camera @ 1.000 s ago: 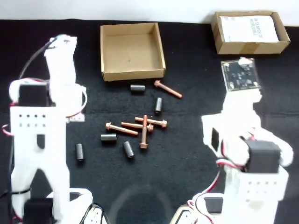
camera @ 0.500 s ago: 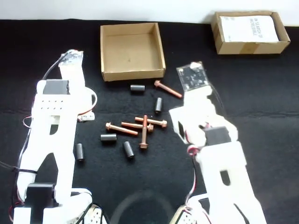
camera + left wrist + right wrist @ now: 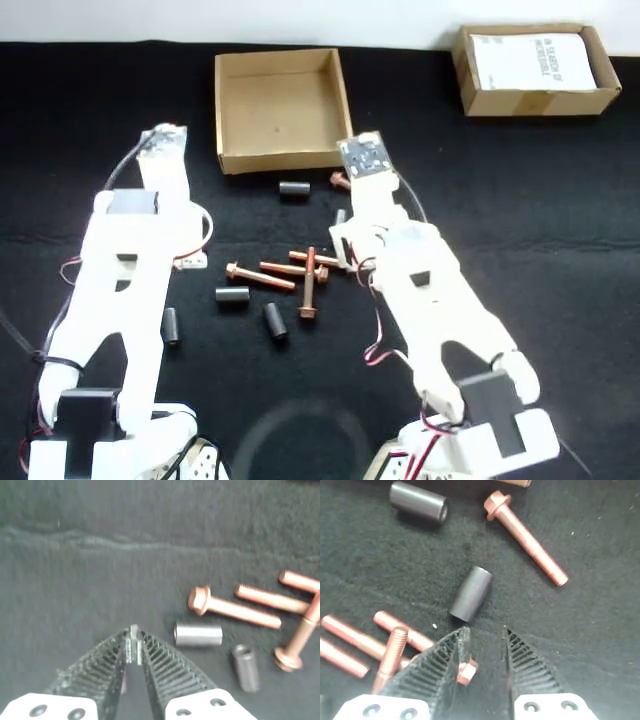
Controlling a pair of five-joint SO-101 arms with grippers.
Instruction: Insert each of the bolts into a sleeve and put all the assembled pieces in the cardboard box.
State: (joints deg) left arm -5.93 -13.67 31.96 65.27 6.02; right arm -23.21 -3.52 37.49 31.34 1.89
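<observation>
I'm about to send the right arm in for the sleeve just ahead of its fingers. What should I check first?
1. The right gripper is open: ok, its fingers stand apart.
2. The sleeve sits between them: not ok, it lies just ahead of the tips, nearer one finger.
3. The sleeve is free of its neighbours: ok, apart from the bolt and the other sleeve.
4. The left gripper is free to help: ok, shut on nothing.
5. The cardboard box is open on top: ok.
</observation>
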